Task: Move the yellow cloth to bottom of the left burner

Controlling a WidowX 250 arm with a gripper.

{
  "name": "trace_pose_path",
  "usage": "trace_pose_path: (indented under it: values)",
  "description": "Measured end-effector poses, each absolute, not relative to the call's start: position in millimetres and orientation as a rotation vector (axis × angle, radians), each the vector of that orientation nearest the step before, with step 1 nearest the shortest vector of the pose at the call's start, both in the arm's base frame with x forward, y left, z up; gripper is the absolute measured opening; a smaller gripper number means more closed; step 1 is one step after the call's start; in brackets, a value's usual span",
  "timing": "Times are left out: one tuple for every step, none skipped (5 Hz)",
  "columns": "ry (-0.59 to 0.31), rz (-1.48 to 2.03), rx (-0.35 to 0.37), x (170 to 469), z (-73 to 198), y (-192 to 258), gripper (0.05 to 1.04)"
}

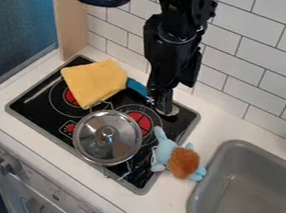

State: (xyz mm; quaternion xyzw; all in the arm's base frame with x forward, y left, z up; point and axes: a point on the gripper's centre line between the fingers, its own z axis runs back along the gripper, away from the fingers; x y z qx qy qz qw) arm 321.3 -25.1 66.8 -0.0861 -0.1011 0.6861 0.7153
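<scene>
Part of the left burner (71,99) is being covered by the yellow cloth (96,81); if dragged low, snagging is being risked by the adjacent lidded pot (107,138). Whether the gripper (163,104) is being held wide or narrow cannot be told.

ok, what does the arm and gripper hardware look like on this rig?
All black. The arm is chunky and angular, with bulky jointed segments and a paler grey glint around one joint. It narrows down to a slim black gripper. A thick dark cable loops out to one side near the top. No markings I can make out.
</scene>
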Motion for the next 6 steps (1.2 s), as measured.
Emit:
trace_pose_path:
  values:
    - [-0.195, 1.528, -0.160, 318, 56, -24, 1.000]
    - [-0.192, 1.578, -0.123, 319, 54, -11, 1.000]
    - [-0.208, 1.684, -0.095, 328, 54, 18, 1.000]
    - [-0.235, 1.811, -0.072, 335, 57, 55, 1.000]
    - [-0.243, 1.913, -0.010, 344, 45, 91, 1.000]
    - [-0.232, 2.010, 0.064, 354, 24, 125, 1.000]
